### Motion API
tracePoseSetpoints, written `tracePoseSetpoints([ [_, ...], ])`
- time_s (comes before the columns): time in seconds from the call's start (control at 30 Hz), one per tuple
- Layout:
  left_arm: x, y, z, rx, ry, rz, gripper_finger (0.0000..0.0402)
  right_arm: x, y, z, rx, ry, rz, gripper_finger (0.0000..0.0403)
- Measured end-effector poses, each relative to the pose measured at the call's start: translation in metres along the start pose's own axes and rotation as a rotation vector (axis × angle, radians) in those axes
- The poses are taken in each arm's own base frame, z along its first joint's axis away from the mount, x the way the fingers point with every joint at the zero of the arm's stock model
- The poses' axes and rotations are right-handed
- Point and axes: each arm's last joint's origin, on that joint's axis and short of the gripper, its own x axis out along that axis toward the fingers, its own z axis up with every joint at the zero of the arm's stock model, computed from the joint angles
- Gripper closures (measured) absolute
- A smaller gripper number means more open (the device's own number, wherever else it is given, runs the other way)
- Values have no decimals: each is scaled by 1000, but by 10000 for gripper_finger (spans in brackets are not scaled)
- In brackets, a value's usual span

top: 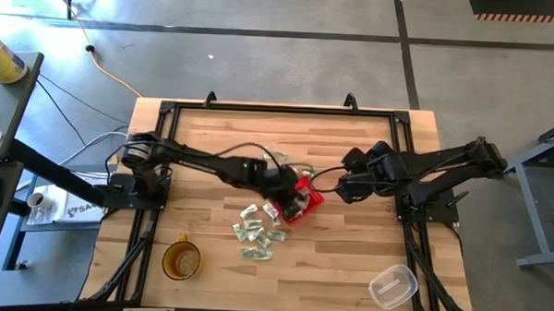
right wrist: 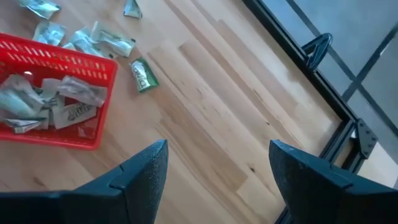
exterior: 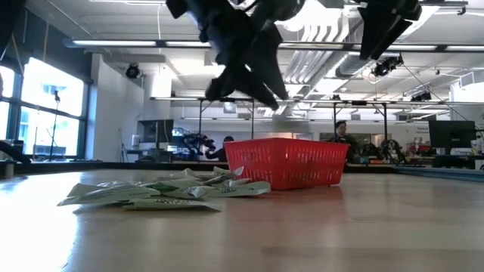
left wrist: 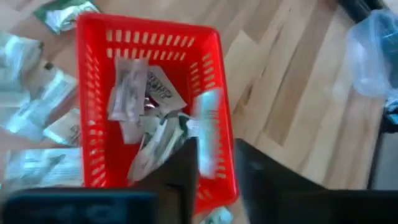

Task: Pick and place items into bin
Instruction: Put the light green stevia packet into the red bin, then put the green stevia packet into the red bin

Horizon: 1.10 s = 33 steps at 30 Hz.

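Because it hangs right over the small red perforated plastic basket (left wrist: pixel 155 106), left gripper (left wrist: pixel 214 168) fingers parted, blurred pale packet (left wrist: pixel 208 134) between them, apparently dropping | right gripper (right wrist: pixel 217 168) spread, empty, beside | more green-and-white packets (top: pixel 258 236) on bench (top: pixel 347 260)

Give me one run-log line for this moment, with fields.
left end effector: over red basket, packet between open fingers | right end effector: open, empty, beside basket | loose packets: on table
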Motion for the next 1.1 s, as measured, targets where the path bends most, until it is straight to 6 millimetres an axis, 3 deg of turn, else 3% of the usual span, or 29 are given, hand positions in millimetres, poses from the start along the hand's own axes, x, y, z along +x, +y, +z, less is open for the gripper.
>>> tracePoseSetpoints([
  [0.13,5,7,-6,-37,94,24,166,3,4,0,-23,16,-5,133],
  [0.2,-11,8,-12,-5,187,47,127,6,9,2,-65,19,8,133],
  [0.37,-56,-5,-59,124,367,272,72,16,17,9,-186,33,42,133],
  [0.53,-71,-12,-90,-7,344,304,63,48,3,48,-150,30,142,133],
  [0.67,-71,-18,-116,-125,320,237,62,91,-16,93,-56,-35,308,133],
  [0.73,-73,-22,-122,-184,283,170,62,119,-19,105,-25,3,391,133],
  [0.87,-81,-25,-142,-269,265,139,62,171,-9,95,-146,223,341,133],
  [0.97,-88,-24,-151,-306,246,151,62,192,9,82,-319,336,336,133],
  [1.1,-88,-21,-157,-345,236,178,62,211,30,79,-433,308,321,133],
])
